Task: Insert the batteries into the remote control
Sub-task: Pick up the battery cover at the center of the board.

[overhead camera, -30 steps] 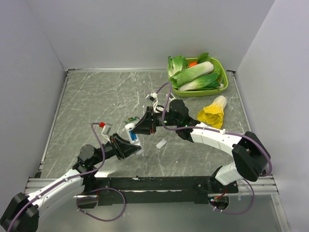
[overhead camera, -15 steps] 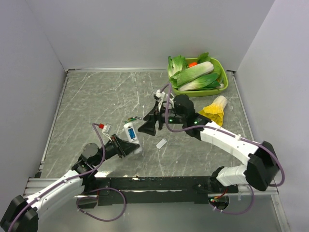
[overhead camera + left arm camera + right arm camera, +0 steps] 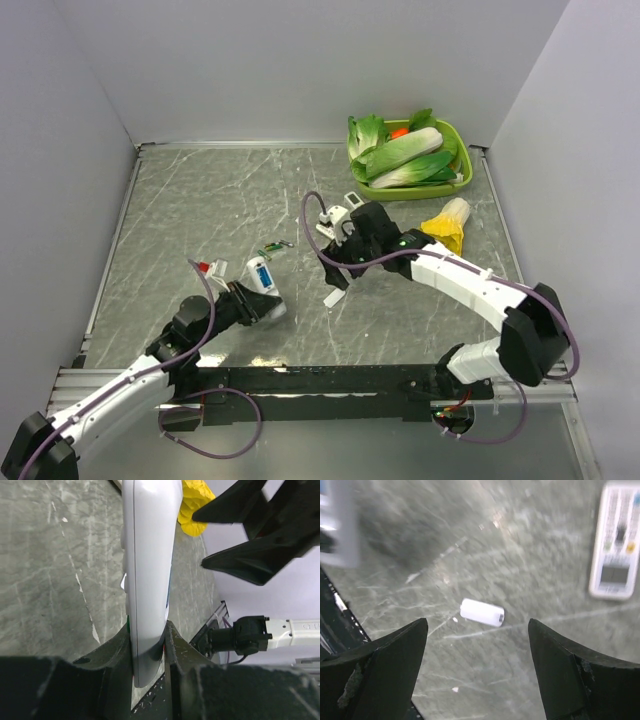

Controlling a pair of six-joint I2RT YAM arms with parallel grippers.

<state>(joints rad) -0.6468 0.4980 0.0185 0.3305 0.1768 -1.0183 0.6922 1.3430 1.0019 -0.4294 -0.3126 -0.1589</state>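
Note:
My left gripper (image 3: 252,300) (image 3: 147,630) is shut on the lower end of the slim white remote control (image 3: 264,287) (image 3: 147,555), held edge-on just above the table. A blue patch, the batteries (image 3: 258,272), shows in the remote's upturned face. My right gripper (image 3: 337,272) (image 3: 477,623) is open and empty, and hovers to the right of the remote. Directly below it a small white cover plate (image 3: 334,297) (image 3: 482,612) lies flat on the table. In the left wrist view the right gripper's black fingers (image 3: 250,560) stand spread behind the remote.
A second white remote (image 3: 615,542) with button rows lies flat near the right gripper. A small green item (image 3: 272,247) lies beyond the held remote. A yellow leafy vegetable (image 3: 445,228) (image 3: 192,505) and a green basket (image 3: 466,170) of greens sit at the back right.
The right gripper has opened, left the remote and moved right, over the cover plate. The left gripper has drawn the remote slightly down and left.

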